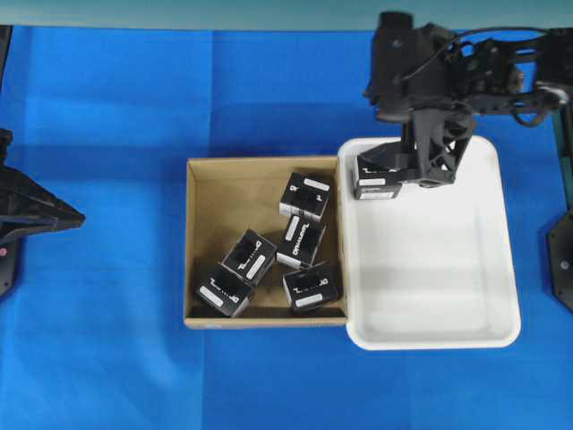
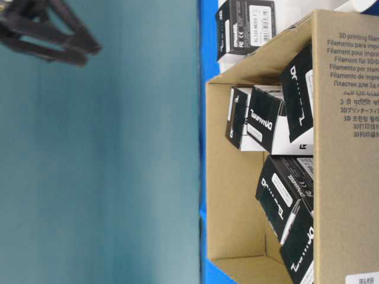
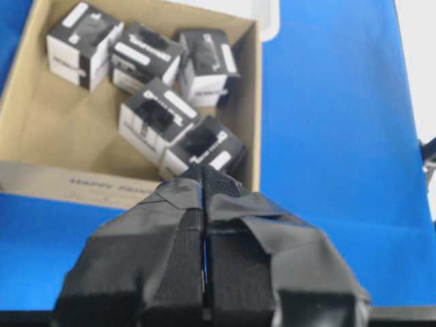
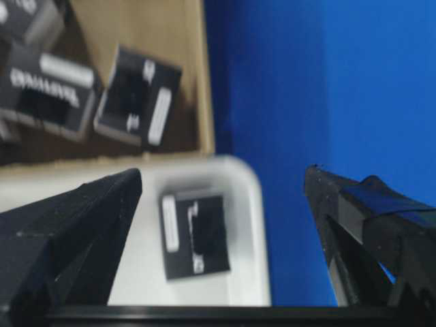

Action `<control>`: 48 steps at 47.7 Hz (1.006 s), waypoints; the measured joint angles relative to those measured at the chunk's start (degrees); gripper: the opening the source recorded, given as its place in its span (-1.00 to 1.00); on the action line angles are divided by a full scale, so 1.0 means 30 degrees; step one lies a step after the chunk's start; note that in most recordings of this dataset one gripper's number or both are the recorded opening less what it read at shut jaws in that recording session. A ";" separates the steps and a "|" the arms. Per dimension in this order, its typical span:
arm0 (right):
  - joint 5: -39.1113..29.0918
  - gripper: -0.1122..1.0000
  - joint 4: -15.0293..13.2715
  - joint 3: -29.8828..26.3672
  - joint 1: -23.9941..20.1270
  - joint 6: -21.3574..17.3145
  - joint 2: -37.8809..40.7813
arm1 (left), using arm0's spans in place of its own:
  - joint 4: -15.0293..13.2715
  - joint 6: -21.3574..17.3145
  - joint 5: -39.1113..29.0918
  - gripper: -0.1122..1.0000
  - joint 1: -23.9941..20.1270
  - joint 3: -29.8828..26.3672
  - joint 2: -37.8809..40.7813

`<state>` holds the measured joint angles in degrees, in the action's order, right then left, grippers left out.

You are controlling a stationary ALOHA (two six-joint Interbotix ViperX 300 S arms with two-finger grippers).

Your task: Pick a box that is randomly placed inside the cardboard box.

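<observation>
The blue tabletop [image 1: 107, 107] spreads under everything. On it, right of the middle in the overhead view, sits a white plastic tray [image 1: 430, 287], its left rim against the right wall of the cardboard box [image 1: 192, 242], which lies open near the centre.

Five black boxes lie inside the cardboard box, crowded toward its right and lower part: one at the top right [image 1: 305, 196], one below it near the right wall [image 1: 301, 241], one at the lower right [image 1: 311, 288], and two touching each other toward the lower left [image 1: 249, 255] and [image 1: 224, 290]. They lie at assorted angles, white labels up. The upper left part of the cardboard floor is bare.

The sixth box [image 4: 193, 234] rests on the tray floor in its upper left corner as the overhead view shows it, close to the wall it shares with the cardboard box.

My right end effector [image 4: 221, 197] hangs above that corner of the tray with its two fingers spread wide apart; the box on the tray lies below the gap between them and neither finger touches it. It holds nothing.

My left end effector [image 3: 204, 225] is off at the left side of the tabletop, outside the cardboard box and pointing toward it. Its taped fingers are pressed together, with nothing between them.
</observation>
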<state>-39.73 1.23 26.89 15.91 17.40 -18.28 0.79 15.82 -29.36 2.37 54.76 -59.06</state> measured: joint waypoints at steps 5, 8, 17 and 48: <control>0.0937 0.97 0.0059 0.0000 -0.0264 -0.0205 -0.0586 | 0.0000 0.0000 0.0000 -0.92 -0.0029 0.0029 0.0000; 0.1523 0.97 0.0176 0.0088 -0.0381 -0.0469 -0.0937 | 0.0000 0.0000 0.0000 -0.92 -0.0029 0.0029 0.0000; 0.2930 0.97 0.0381 0.0850 -0.0557 -0.1758 -0.1816 | -0.0029 0.0000 0.0000 -0.92 -0.0029 0.0117 0.0000; 0.9346 0.97 0.0410 0.4219 -0.1963 -0.3018 -0.5742 | 0.0000 -0.0264 0.0029 -0.92 -0.0146 0.0322 -0.0088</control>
<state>-11.69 2.46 39.55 10.02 8.35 -35.51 0.79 15.03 -29.27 1.93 55.72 -59.33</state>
